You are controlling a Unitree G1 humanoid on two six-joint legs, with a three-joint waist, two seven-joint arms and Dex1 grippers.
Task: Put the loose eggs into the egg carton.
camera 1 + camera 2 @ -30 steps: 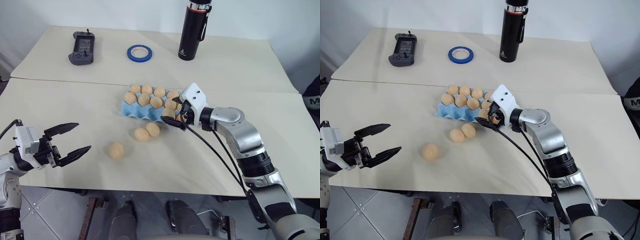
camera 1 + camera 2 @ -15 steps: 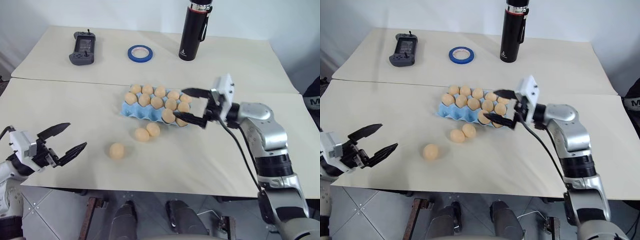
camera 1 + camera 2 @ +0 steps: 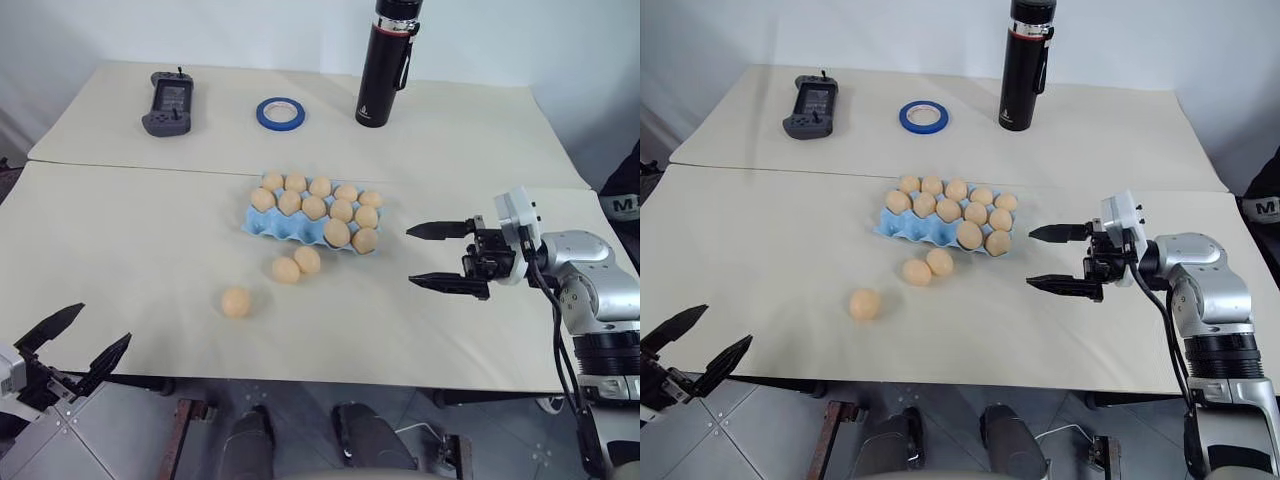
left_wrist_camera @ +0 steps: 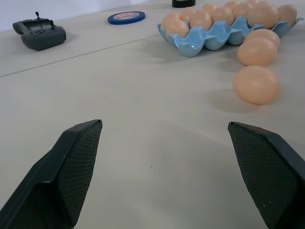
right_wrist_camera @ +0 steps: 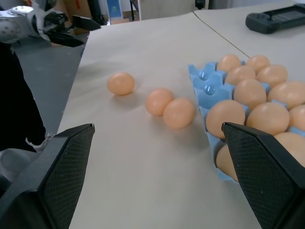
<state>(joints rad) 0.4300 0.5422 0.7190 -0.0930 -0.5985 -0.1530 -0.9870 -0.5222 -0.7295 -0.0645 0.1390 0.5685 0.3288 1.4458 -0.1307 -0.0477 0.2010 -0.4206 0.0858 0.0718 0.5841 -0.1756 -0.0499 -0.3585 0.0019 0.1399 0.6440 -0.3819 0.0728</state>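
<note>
Silver right arm (image 3: 590, 290), white wrist block, black cable, black tapered fingers (image 3: 445, 281)

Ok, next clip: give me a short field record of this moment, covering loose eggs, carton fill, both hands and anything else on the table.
loose eggs: three pale tan-orange eggs on the beige table; two touching, one apart
carton: light blue moulded egg tray, twelve eggs in it, near-left cups empty
left hand: open, empty, at the table's near edge
right hand: open, empty, right of the tray
other items: black bottle, blue tape ring, dark grey handheld controller
</note>
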